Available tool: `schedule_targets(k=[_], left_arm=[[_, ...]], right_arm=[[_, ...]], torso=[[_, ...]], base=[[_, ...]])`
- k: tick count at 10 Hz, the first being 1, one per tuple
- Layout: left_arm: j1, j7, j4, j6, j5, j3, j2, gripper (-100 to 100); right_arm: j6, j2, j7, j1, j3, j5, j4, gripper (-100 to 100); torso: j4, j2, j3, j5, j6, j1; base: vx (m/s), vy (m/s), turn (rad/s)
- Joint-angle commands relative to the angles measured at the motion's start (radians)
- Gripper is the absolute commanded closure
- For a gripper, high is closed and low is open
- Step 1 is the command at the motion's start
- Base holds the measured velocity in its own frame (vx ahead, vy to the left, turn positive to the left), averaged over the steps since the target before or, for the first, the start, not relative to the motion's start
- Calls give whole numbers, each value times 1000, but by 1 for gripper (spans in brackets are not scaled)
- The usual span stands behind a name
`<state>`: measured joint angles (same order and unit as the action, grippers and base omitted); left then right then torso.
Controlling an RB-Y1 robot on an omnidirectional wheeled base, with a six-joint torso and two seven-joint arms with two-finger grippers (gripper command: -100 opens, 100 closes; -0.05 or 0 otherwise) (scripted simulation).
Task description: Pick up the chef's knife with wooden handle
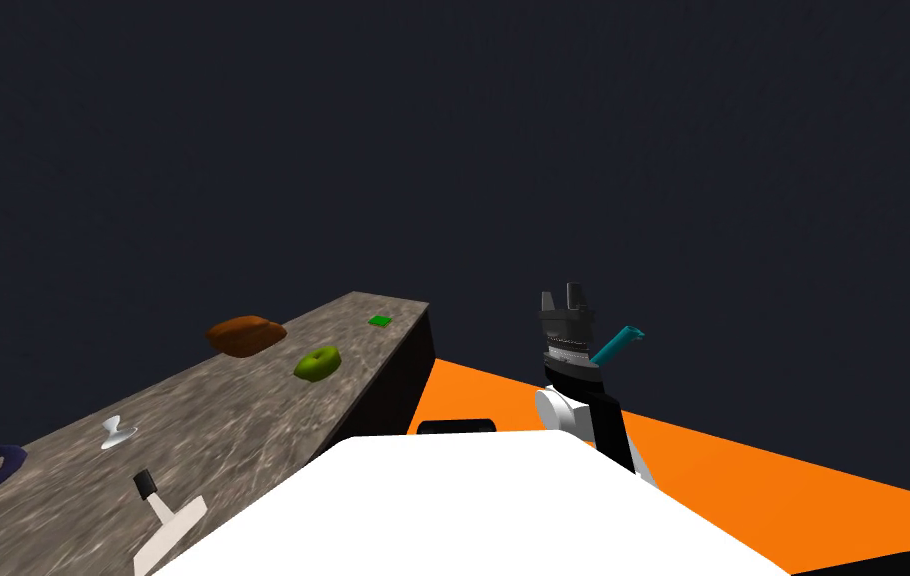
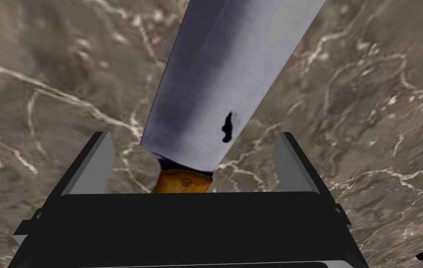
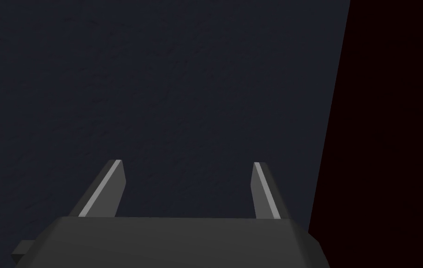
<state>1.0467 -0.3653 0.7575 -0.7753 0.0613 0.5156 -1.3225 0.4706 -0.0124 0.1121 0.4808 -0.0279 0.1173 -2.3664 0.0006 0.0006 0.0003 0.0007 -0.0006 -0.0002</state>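
Counter (image 2: 43, 70) of veined brown stone sets the limit for the step in hand, which I judge to be settling over the knife (image 2: 215, 83) before closing. The fingers should come down close to the stone without driving into it. The knife lies flat there and is thin, so the grip must be low and square across it. The left gripper (image 2: 194, 135) is spread wide and holds nothing. It would do better drawn back along the knife, so that it closes on the handle and not the broad blade. The right gripper (image 3: 186, 163), also spread and empty, is raised away from the counter.

The heel of the blade lies between the left fingers, nearer one than the other, and seems to touch neither. The blade runs on away from the gripper at a slight slant. The wooden handle (image 2: 182, 182) mostly disappears under the gripper's dark body.
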Motion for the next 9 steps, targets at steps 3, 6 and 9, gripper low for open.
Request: schedule_targets(k=[3, 6, 9], left_arm=[[0, -1, 1, 0, 0, 0, -1, 100], [0, 0, 1, 0, 0, 0, 0, 0], [38, 5, 91, 40, -37, -12, -69, 100]], right_arm=[[0, 0, 0, 0, 0, 0, 0, 0], [0, 0, 0, 0, 0, 0, 0, 0], [0, 0, 0, 0, 0, 0, 0, 0]], torso=[[0, 1, 1, 0, -1, 1], [0, 1, 1, 0, 0, 1], [0, 2, 1, 0, -1, 0]], base=[[0, 0, 0], [0, 0, 0], [-20, -4, 71]])
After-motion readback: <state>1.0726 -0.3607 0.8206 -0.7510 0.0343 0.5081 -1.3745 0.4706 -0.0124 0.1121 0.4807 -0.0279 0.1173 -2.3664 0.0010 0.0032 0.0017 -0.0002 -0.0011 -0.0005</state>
